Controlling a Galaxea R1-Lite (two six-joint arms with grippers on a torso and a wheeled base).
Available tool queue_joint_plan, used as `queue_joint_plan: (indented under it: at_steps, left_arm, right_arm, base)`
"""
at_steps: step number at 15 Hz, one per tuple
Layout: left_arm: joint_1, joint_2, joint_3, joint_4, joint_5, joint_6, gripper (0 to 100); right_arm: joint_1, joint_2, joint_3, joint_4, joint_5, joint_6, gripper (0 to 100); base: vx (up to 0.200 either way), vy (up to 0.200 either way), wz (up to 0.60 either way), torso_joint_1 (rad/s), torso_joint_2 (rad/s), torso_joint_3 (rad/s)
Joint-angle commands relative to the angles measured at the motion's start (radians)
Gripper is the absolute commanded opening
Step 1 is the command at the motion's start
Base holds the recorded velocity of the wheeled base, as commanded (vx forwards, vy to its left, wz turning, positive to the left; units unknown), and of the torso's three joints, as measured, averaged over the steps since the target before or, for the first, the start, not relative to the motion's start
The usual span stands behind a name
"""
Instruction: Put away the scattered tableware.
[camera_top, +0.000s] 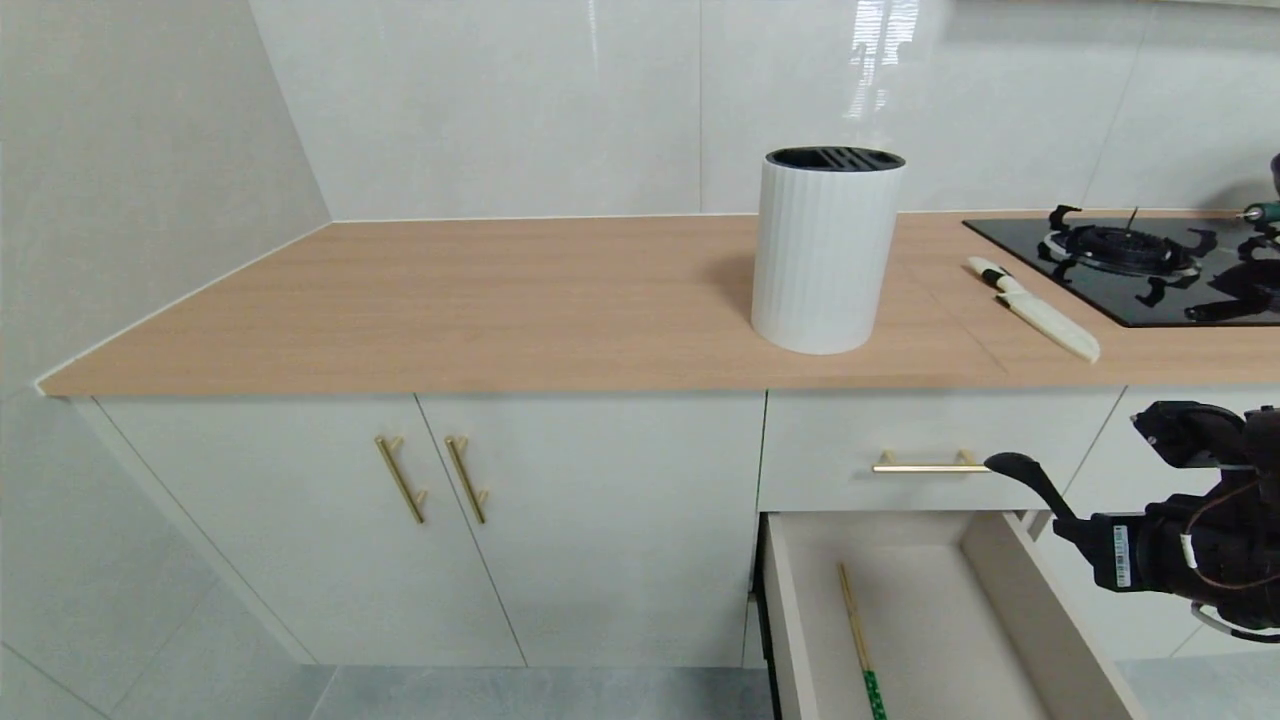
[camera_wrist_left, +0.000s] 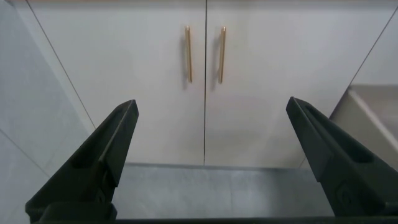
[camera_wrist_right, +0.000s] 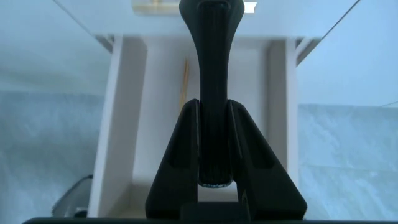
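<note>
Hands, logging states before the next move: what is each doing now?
Left hand: open, empty.
Right hand: shut on the black utensil.

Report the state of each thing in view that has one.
Lower drawer, open, chopsticks inside.
Upper drawer, shut.
Cabinet doors, shut.
Left gripper, open, empty.
Right gripper, shut on black utensil.
Knife, lying flat on counter.
Knife block, upright.

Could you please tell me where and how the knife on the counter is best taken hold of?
The knife lies flat on the counter, blade toward the front edge. So it is probably best gripped by its handle, the narrower end nearer the wall, coming straight down from above.
</note>
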Motion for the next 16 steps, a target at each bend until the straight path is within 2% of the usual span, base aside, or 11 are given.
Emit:
queue_joint_plan:
  at_steps: [1,6,12,16]
  left_arm:
    - [0.0,0.0,0.0,0.0,0.001,0.0,100]
    - [0.0,0.0,0.0,0.0,0.001,0.0,100]
    - [0.0,0.0,0.0,0.0,0.001,0.0,100]
    - [0.0,0.0,0.0,0.0,0.001,0.0,100]
  right_arm:
    - [0.001,0.016,0.006,-0.001,0.0,-0.001,0]
    - [-0.005,0.097,0.006,-0.004,0.0,0.002,0]
    - [-0.009,0.338,0.049,-0.218,-0.003,0.004,0]
    - [-0.009,0.416,0.052,-0.277,-0.003,0.007,0]
  base:
    - [0.0,0.0,0.0,-0.183,0.48,0.31]
    - [0.0,0.0,0.0,-0.168,0.47,0.308]
    - [0.0,0.0,0.0,-0.117,0.45,0.329]
    - [0.0,0.0,0.0,-0.021,0.12,0.091]
